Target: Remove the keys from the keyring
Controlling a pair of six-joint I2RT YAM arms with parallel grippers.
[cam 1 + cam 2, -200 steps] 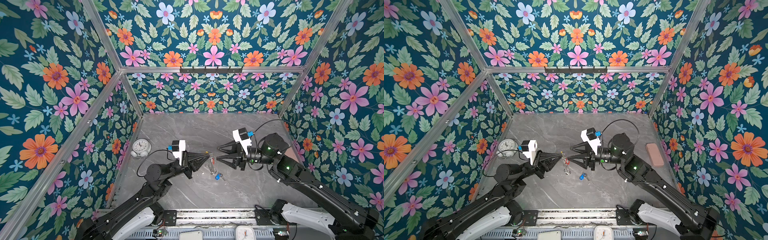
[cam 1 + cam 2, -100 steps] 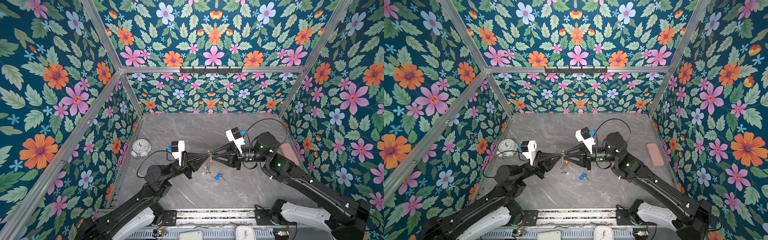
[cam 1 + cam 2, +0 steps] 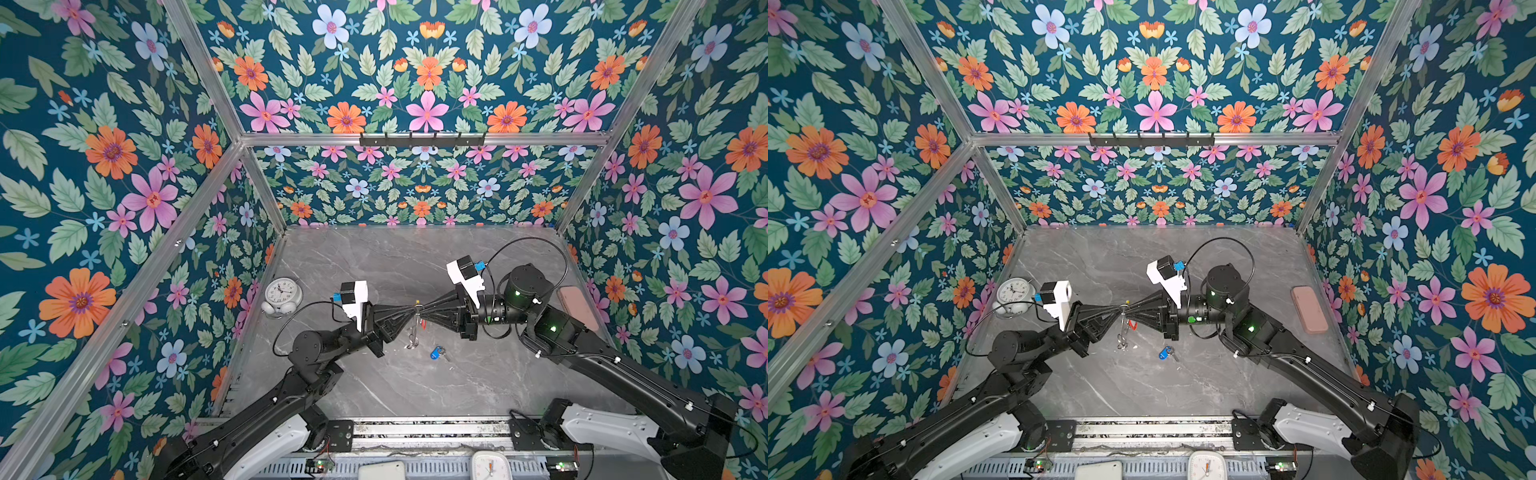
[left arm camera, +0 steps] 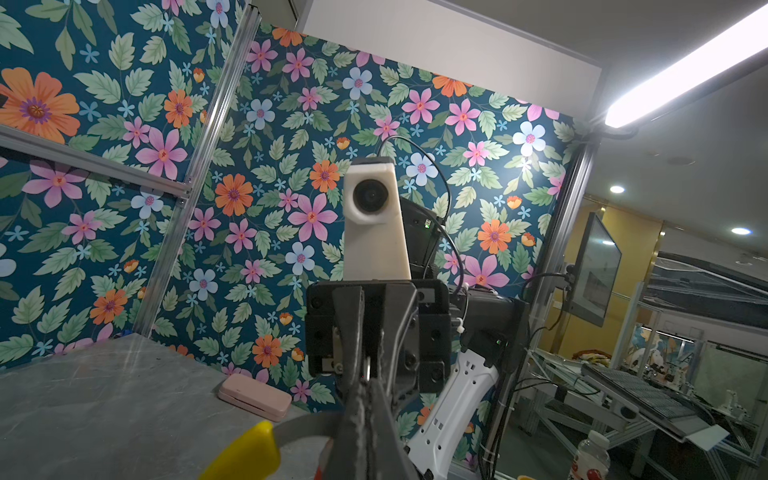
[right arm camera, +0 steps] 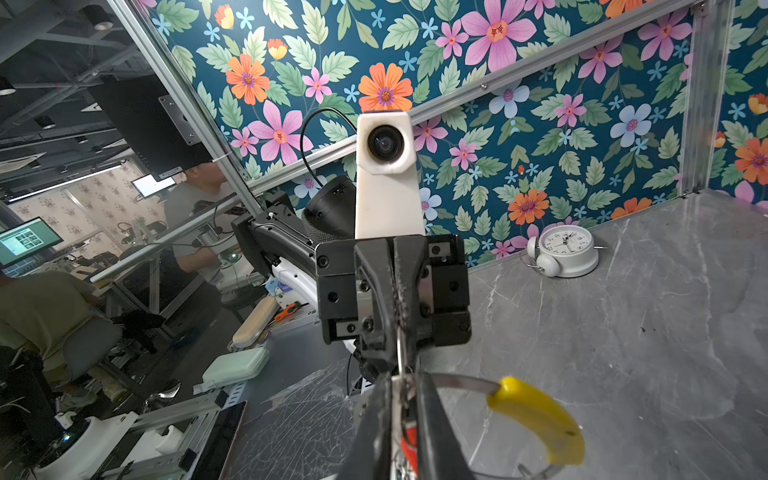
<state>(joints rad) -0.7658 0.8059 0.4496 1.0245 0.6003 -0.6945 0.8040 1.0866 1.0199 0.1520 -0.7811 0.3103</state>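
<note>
The keyring [image 3: 412,334], a thin grey hoop with a yellow sleeve [image 3: 417,303], hangs edge-on above the table in both top views. My left gripper [image 3: 410,315] is shut on its upper arc; in the left wrist view the grey band [image 4: 303,424] leaves the closed fingers. My right gripper [image 3: 425,317] meets it tip to tip from the right. Its jaws stand nearly together on the hoop, on which the key with the red tag [image 5: 410,449] still hangs. The key with the blue tag [image 3: 435,353] lies loose on the table below.
A round white alarm clock [image 3: 282,293] stands by the left wall. A pink case [image 3: 575,305] lies by the right wall. Floral walls close the grey marble table [image 3: 415,386] on three sides.
My right gripper has moved left to the hoop and its jaws have closed from half open onto it. The left gripper has kept still, shut on the hoop.
</note>
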